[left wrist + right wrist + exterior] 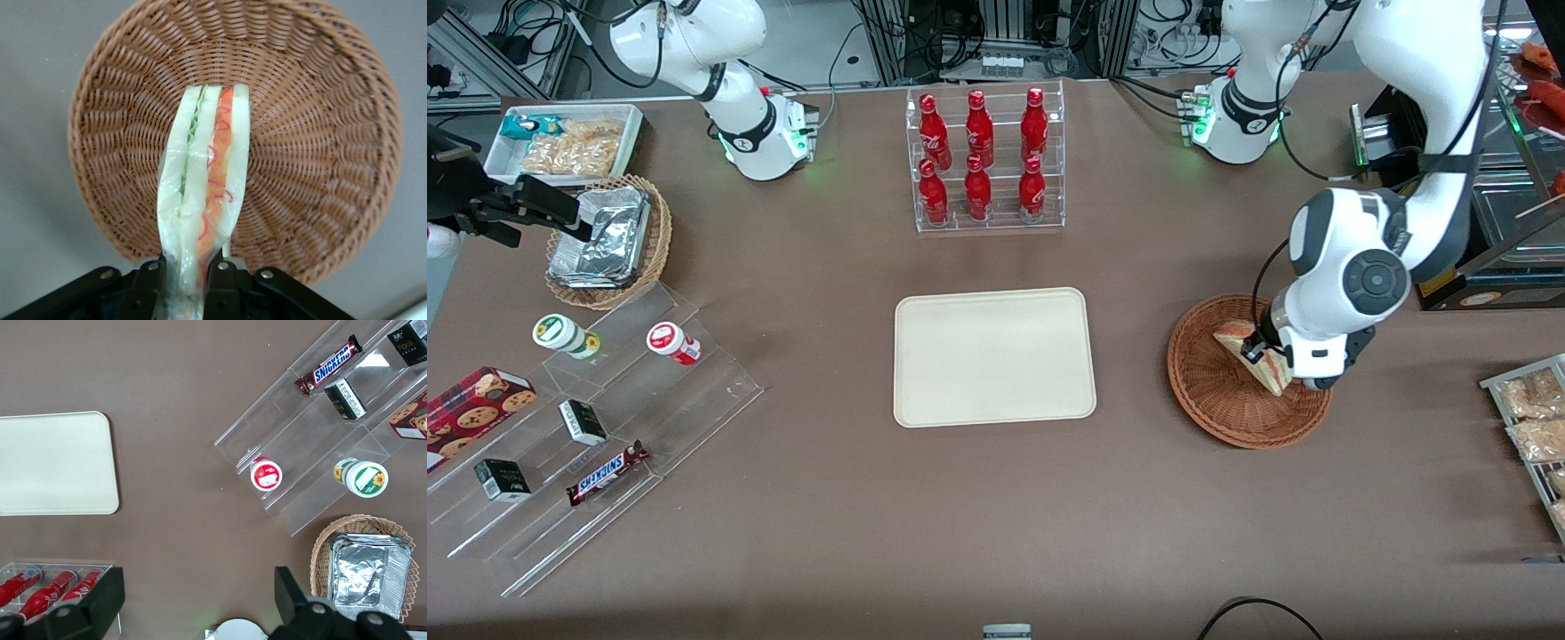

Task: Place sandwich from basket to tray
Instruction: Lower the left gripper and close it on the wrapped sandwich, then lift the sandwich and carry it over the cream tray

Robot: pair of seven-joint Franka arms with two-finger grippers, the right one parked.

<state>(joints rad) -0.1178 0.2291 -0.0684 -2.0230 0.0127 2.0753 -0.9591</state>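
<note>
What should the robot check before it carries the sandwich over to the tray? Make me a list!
1. Gripper shut on the sandwich: ok, fingers clamp its wrapped end.
2. Sandwich lifted free of the basket: cannot tell, it sits over the basket, tilted.
3. Wrap intact and filling staying in: ok, layers look tidy.
4. Tray has room: ok, nothing lies on it.
5. Path from basket to tray: ok, only bare table between them.
6. Bottle rack out of the way: ok, it stands farther from the front camera than the tray.
</note>
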